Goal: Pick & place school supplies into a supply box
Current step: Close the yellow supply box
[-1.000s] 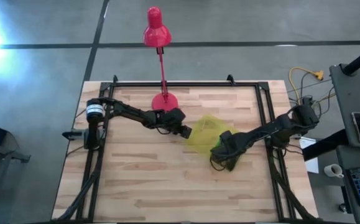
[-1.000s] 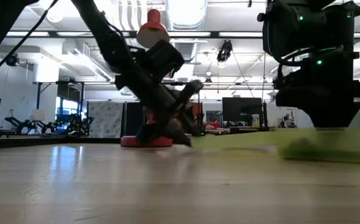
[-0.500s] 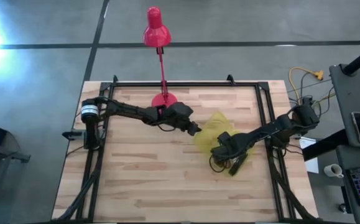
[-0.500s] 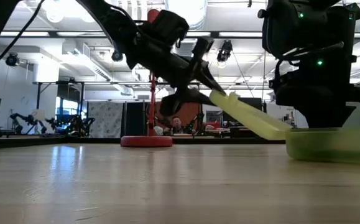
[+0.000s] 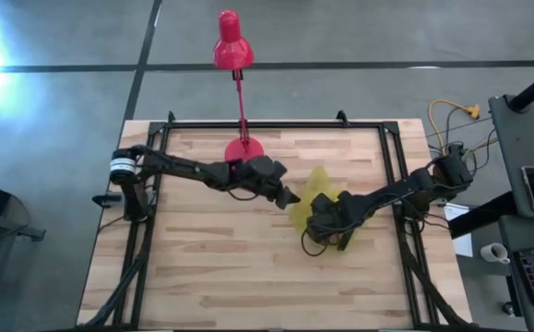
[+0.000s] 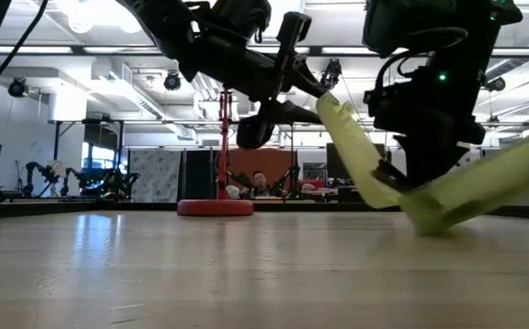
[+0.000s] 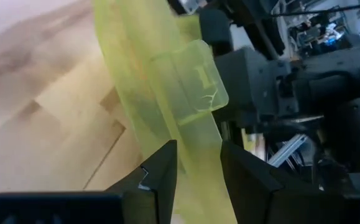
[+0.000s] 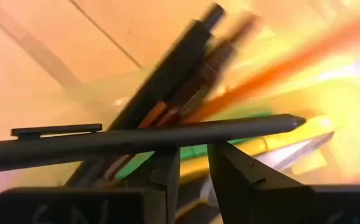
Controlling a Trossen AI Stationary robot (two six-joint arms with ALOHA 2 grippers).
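Observation:
The translucent yellow-green supply box [image 5: 325, 205] lies right of the table's middle. Its lid [image 6: 363, 151] stands raised and its body [image 6: 483, 183] is tilted in the low view. My left gripper [image 5: 290, 196] is at the lid's free edge, shut on it. My right gripper [image 5: 326, 223] hangs over the box's near side, shut on a black pen [image 8: 136, 140]. Inside the box lie other pens [image 8: 186, 68] in black, orange, green and yellow. Scissors lie among them. My left gripper pinches the lid's free edge [image 7: 198, 152] between its two fingers, below the lid's clasp tab [image 7: 195, 81]. It comes slanting from the table's left. The lid is lifted off the box and slopes down to its hinge [image 6: 406, 203]. My right gripper pinches the black pen's barrel [image 8: 192, 134] between its fingertips, a little nearer the tip [image 8: 298, 120] than the clip end [image 8: 49, 130]. The fingers point down and lie across the pen. The pen is held level, lifted clear above the pens in the box.
A red desk lamp stands with its base [image 5: 244, 149] near the table's far edge, just behind my left arm, and its shade [image 5: 231, 46] past that edge. A black frame rail [image 5: 267, 124] runs round the table. Bare wood [image 5: 211, 267] lies toward the near edge.
My left gripper has risen from table height, carrying the lid's free edge up; the lid has swung from flat to steeply raised. The box body has tipped, one end lifting off the table. My right gripper has shifted a little toward the table's left.

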